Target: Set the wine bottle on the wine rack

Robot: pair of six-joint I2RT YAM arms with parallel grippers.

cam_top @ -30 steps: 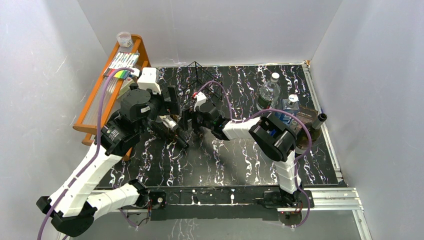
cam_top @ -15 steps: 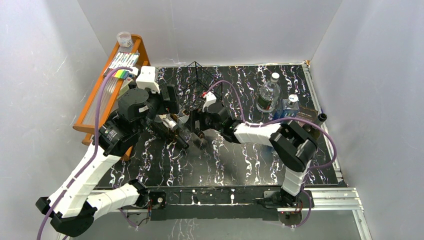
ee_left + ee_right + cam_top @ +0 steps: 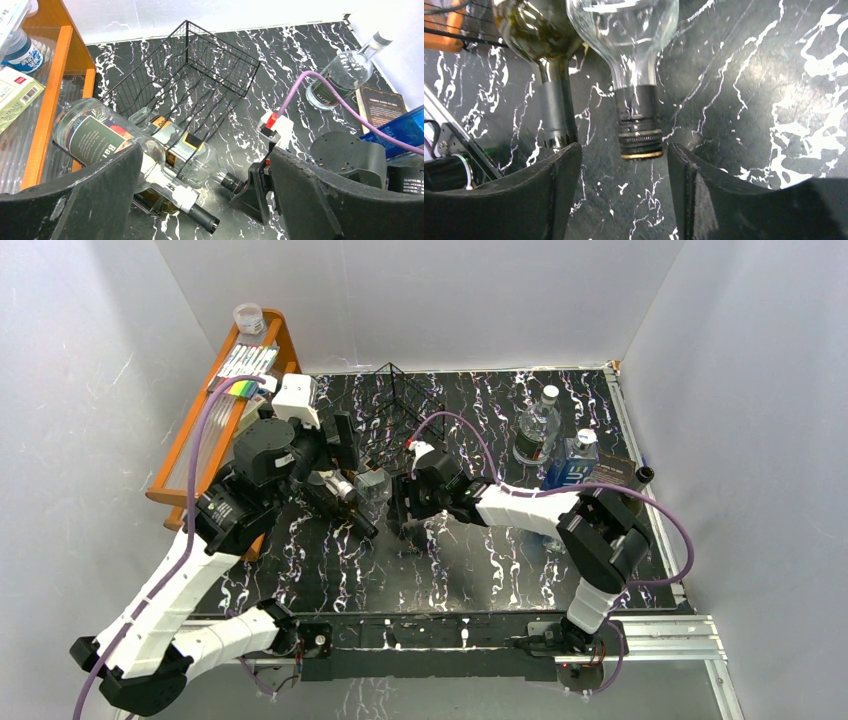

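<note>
Right gripper (image 3: 624, 150) straddles the cap (image 3: 640, 140) of the wine bottle (image 3: 636, 60) — fingers apart, touching nothing.
The bottle lies on its side at the near end of the wine rack (image 3: 200, 65), toward the far-left corner of the table (image 3: 500, 560), neck poking out — probably for a steering grip; the left gripper (image 3: 205, 152) hovers above, fingers wide apart.
</note>
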